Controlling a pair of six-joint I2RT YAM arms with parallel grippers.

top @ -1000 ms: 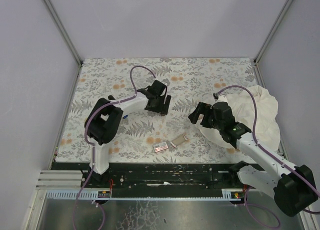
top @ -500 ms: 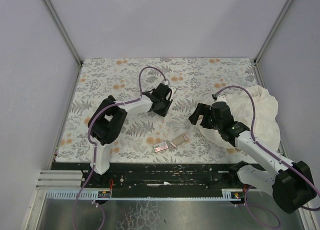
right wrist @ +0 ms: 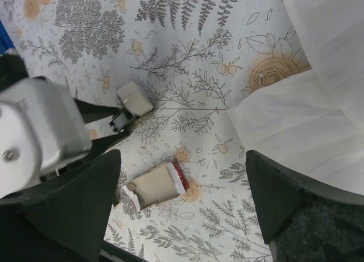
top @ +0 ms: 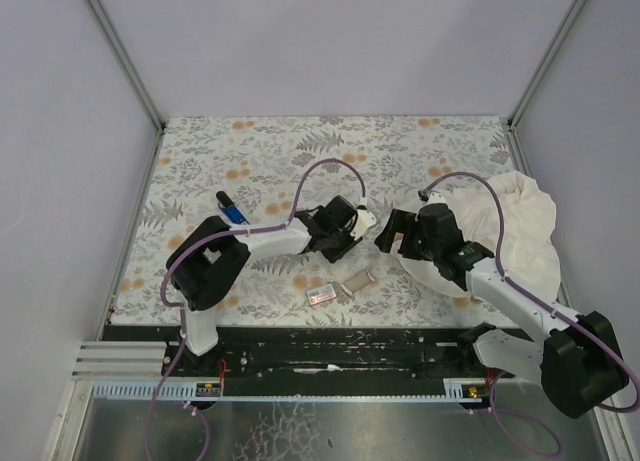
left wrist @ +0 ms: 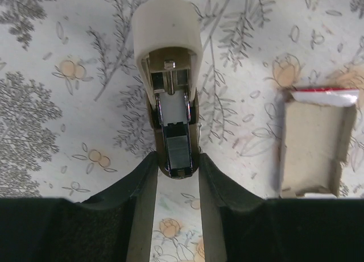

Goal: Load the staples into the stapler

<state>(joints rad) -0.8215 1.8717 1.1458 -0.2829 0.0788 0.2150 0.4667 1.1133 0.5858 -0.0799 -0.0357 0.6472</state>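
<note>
The counter [top: 400,151] wears a pale cloth printed with grey ferns and orange blossoms. Plain lilac walls [top: 330,41] shut it in on three sides, with metal posts in the far corners.

In the left half, about midway between the far and near edges, lies an object [top: 231,208]. It is slim and blue with a black tip, set on a slant, and nothing touches it.

The left arm rises from the near edge, folds at its elbow and stretches low to the right, toward the middle of the counter. The left pincer [left wrist: 177,162] pinches the dark end of the stapler, a small cream-white piece [left wrist: 168,34]. That piece has a rounded pale cap and a metal channel running down its open side.

Close to the near edge, around its middle, sit the staples. The staple box [top: 320,295] is white with a pink-red label. Just to its right is the cardboard tray [top: 358,281], grey-tan and open side up, with a red-and-white flap at one end.

The right arm climbs from the near right corner and leans left. The right pincer [top: 392,231] hangs spread wide above the counter, near the held piece.

A crumpled white cloth [top: 510,231] lies by the right edge, under that arm's wrist.
</note>
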